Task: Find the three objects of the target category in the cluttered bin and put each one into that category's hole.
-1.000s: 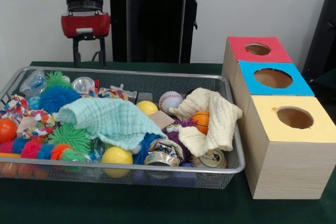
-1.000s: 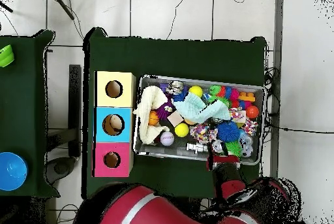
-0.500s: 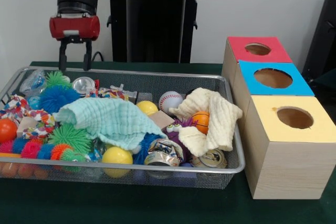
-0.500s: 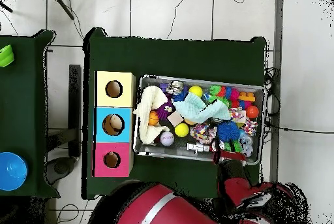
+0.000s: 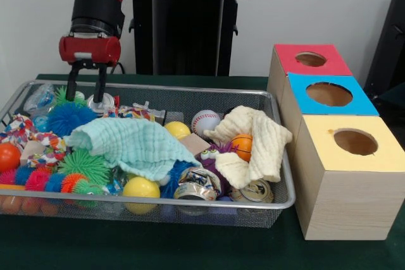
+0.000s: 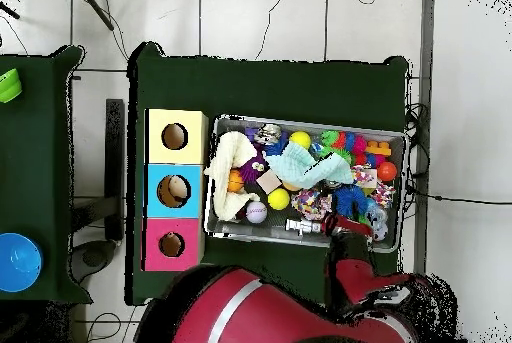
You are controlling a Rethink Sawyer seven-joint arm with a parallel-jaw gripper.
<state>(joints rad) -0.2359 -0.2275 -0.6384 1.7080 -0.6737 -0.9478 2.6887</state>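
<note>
**Q:** One pincer is to be entered; how is it listed?

**A:** Gripper [image 5: 87,88], red body, two dark fingers [image 5: 71,84] fully open, nothing seen clamped between them. It is held low over the far corner of the wire bin [image 5: 286,175], at the end away from the boxes. The robot's left fingertip is seen at, or just above, a clear round lidded cup [image 5: 100,102]; contact cannot be confirmed. The robot's right fingertip is placed beside a green spiky ball [image 5: 66,96], with a blue fuzzy ball [image 5: 67,118] just in front of it.

**Q:** What is recorded inside the bin?

**A:** Mixed clutter. A mint cloth [image 5: 130,145] is spread across the middle; a cream cloth [image 5: 258,141] is draped at the end nearest the boxes, with a small orange basketball [image 5: 242,146] tucked in its folds. A baseball [image 5: 205,121] and a yellow ball [image 5: 178,129] are lodged between the two cloths toward the far wall. A second yellow ball [image 5: 140,189] and two tin cans [image 5: 256,191] are lined along the near wall.

**Q:** And beside the bin?

**A:** Three boxes in a row, each with a round hole on top: yellow box [image 5: 350,175] nearest the camera, blue box [image 5: 330,96] in the middle, red box [image 5: 310,60] farthest. The target category cannot be told.
</note>
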